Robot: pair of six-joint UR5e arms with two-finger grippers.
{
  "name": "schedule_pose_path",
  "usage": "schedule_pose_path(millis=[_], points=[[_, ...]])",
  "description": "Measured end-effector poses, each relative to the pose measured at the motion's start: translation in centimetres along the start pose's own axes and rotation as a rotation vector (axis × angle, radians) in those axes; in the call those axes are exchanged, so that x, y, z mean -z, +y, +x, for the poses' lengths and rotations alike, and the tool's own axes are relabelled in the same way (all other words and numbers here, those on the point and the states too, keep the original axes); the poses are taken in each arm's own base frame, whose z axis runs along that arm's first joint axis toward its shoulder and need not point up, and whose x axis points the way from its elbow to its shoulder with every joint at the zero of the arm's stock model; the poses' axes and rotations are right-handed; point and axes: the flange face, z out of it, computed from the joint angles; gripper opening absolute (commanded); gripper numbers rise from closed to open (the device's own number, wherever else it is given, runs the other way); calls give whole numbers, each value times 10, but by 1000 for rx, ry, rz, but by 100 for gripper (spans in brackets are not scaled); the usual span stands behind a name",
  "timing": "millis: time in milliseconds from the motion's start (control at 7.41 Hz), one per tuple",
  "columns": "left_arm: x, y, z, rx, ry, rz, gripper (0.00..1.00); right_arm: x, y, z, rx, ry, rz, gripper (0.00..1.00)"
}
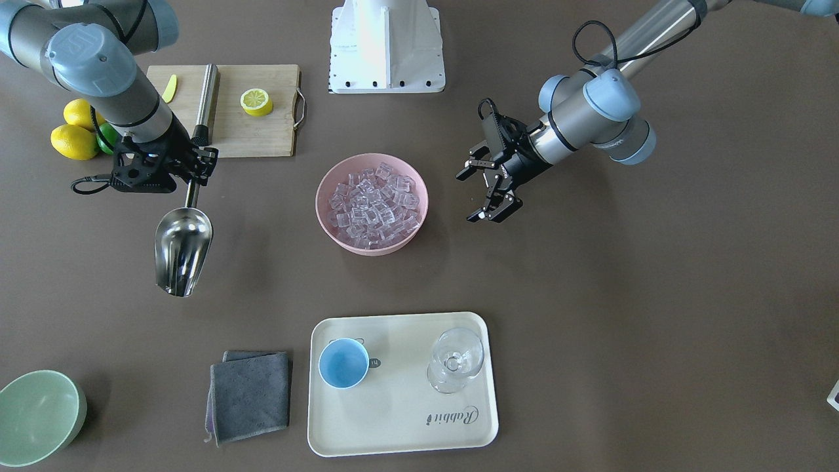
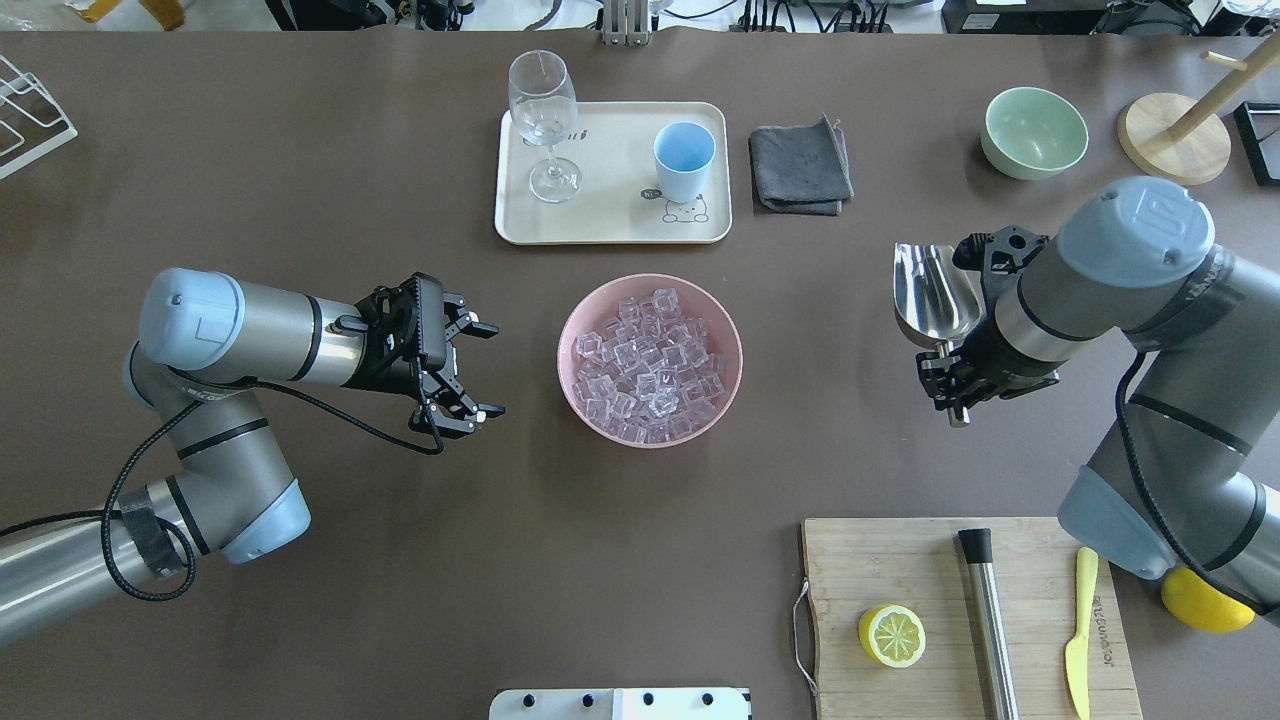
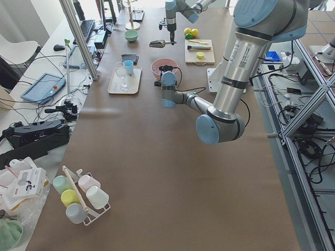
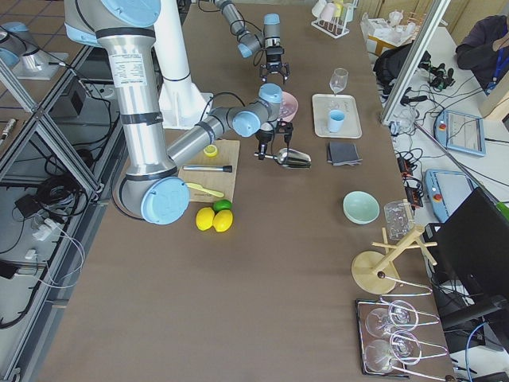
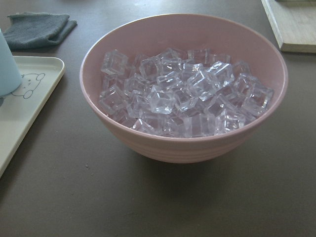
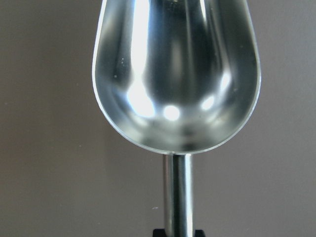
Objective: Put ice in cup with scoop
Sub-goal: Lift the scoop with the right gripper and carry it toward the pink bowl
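Observation:
My right gripper (image 2: 955, 388) is shut on the straight handle of the shiny steel scoop (image 2: 935, 290), held above the table to the right of the pink bowl (image 2: 563, 352). The scoop's trough (image 6: 177, 74) is empty in the right wrist view. Clear ice cubes (image 2: 650, 365) fill the pink bowl. My left gripper (image 2: 496, 369) stands open just left of the bowl, holding nothing. Beyond the bowl, the light-blue cup (image 2: 684, 160) stands upright and empty on a cream tray (image 2: 610, 225).
A stemmed glass (image 2: 543, 120) shares the tray. A grey cloth (image 2: 800, 165) and a pale-green bowl (image 2: 1035, 132) lie to its right. A cutting board (image 2: 900, 570) near the right arm holds a lemon half (image 2: 891, 635), a steel rod (image 2: 990, 620) and a yellow knife (image 2: 1078, 640).

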Motion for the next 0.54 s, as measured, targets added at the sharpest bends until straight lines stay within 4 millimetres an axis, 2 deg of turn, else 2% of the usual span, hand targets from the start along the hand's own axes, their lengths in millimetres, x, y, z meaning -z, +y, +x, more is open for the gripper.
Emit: schedule_pose_path(millis=[405,540], points=[[-8,-5,-7,2,-11,0,99,52,-50,52,305,61,56,0],[-12,-6,-9,3,-13,-1,99,63,-56,63,365,45,40,0]])
